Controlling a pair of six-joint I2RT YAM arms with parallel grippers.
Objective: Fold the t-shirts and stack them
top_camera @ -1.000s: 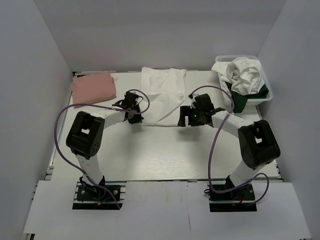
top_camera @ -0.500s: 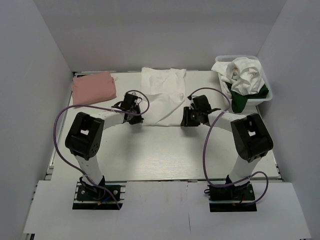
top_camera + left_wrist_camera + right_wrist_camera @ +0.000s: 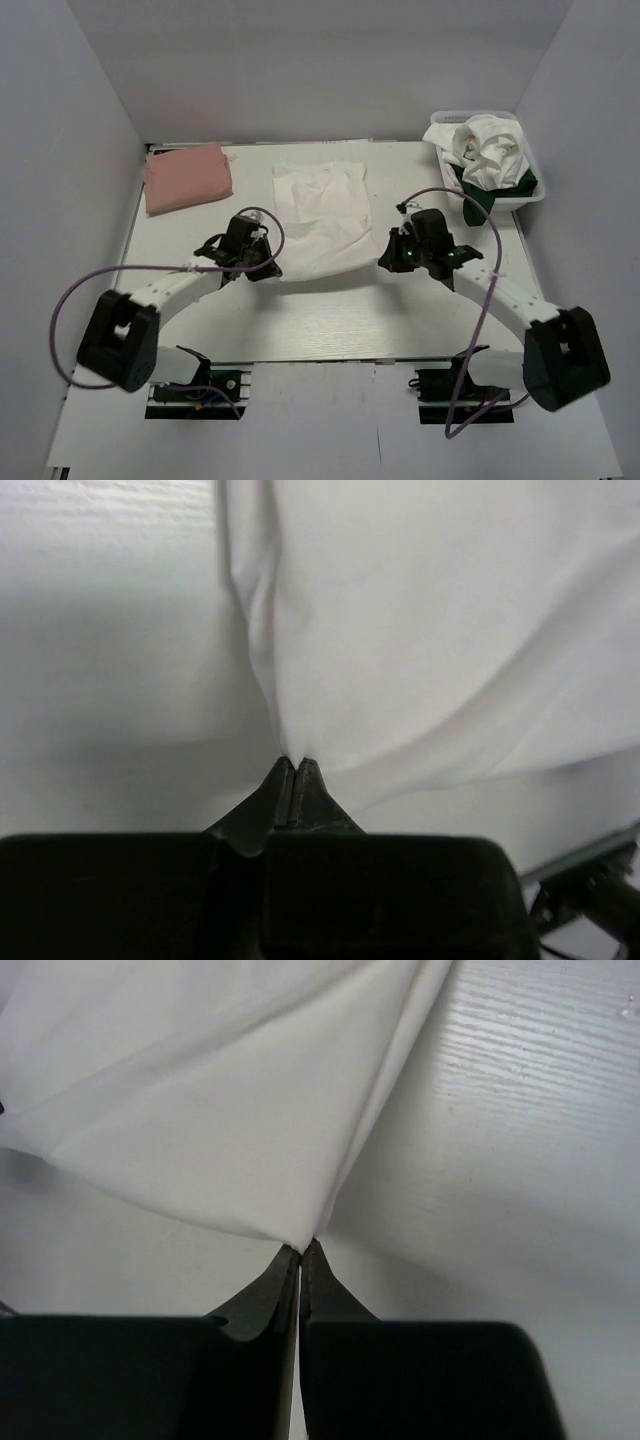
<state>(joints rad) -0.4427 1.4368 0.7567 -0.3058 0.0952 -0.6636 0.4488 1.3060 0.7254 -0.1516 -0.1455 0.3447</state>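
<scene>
A white t-shirt (image 3: pixel 322 215) lies in the middle of the table, its near edge lifted between both grippers. My left gripper (image 3: pixel 270 268) is shut on the shirt's near left corner (image 3: pixel 292 750). My right gripper (image 3: pixel 385 258) is shut on the near right corner (image 3: pixel 305 1235). In both wrist views the cloth (image 3: pixel 420 630) (image 3: pixel 220 1110) stretches away from the pinched tips. A folded salmon-pink t-shirt (image 3: pixel 187 177) lies flat at the back left.
A white mesh basket (image 3: pixel 532 196) at the back right holds crumpled white (image 3: pixel 485 148) and dark green (image 3: pixel 482 203) t-shirts. Purple cables loop from both arms. White walls enclose the table on three sides.
The right gripper shut on the shirt's near right corner. Both arms then drew toward the near edge, dragging the white shirt away from the back wall and lifting its near hem.
</scene>
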